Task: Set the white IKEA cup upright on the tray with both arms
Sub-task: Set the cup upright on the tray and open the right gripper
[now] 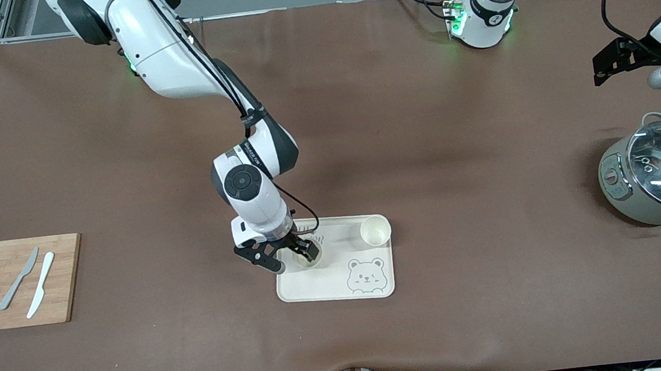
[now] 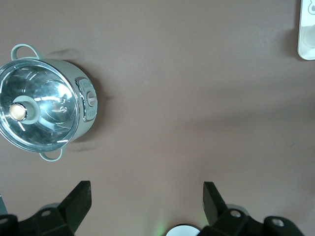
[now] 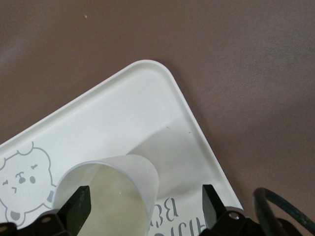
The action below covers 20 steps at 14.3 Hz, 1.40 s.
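Observation:
The cream tray [image 1: 340, 287] with its bear drawing lies nearer the front camera, mid-table. A white cup [image 1: 307, 263] stands upright on it at the end toward the right arm. My right gripper [image 1: 306, 250] hangs right over that cup, open. In the right wrist view one finger [image 3: 78, 206] shows over the cup's [image 3: 123, 172] inside and the other stands outside its wall, above the tray [image 3: 147, 98]; neither finger presses the wall. A second white cup [image 1: 375, 231] stands upright at the tray's corner. My left gripper [image 1: 605, 67] waits open above bare table [image 2: 146, 196].
A grey pot with a glass lid [image 1: 657, 175] [image 2: 44, 105] sits at the left arm's end of the table. A bamboo cutting board [image 1: 66, 277] with two knives and lemon slices lies at the right arm's end. A tray corner [image 2: 307, 34] shows in the left wrist view.

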Motion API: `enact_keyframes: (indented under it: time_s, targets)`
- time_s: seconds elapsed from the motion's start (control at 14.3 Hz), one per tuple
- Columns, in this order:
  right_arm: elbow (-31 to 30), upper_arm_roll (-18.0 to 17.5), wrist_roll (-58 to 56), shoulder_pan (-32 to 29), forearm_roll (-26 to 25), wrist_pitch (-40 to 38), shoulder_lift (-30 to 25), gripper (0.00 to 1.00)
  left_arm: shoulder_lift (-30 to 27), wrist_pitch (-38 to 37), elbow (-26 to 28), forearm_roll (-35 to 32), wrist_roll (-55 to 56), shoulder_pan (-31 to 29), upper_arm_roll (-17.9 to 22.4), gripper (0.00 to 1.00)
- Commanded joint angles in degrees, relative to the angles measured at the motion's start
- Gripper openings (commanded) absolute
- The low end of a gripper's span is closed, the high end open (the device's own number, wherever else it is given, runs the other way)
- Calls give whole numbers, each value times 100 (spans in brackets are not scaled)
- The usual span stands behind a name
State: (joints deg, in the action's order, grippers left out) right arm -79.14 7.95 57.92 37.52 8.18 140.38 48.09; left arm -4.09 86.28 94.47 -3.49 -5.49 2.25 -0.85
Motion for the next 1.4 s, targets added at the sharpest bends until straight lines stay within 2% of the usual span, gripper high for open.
enact_keyframes:
  time_s: [0.0,0.28,0.49,0.63,1.05,1.26,1.33]
  targets:
    - [39,40,123,63,-18,-457,-281,100,39,-67,-25,-126,-75,12,-30,100]
    - [39,14,105,54,-9,-1467,-1001,100,83,29,-43,-126,-75,-5,-38,100]
    - [39,23,-8,-16,-9,-2520,-1739,100,83,47,-52,-108,-75,-5,-38,100]
    - [39,40,-577,-139,-9,-3381,-2284,100,101,82,-43,-134,-110,-14,-30,100]
    - [196,137,-3045,-1306,-97,-5808,-3577,100,171,153,-60,-29,-145,-40,-30,100]
    - [223,137,-3873,-1957,-176,-6136,-4008,100,206,258,-78,-20,-84,-5,-30,100]
    - [223,137,-4241,-2168,-385,-6345,-4140,100,215,267,-87,-20,-84,-5,-30,100]
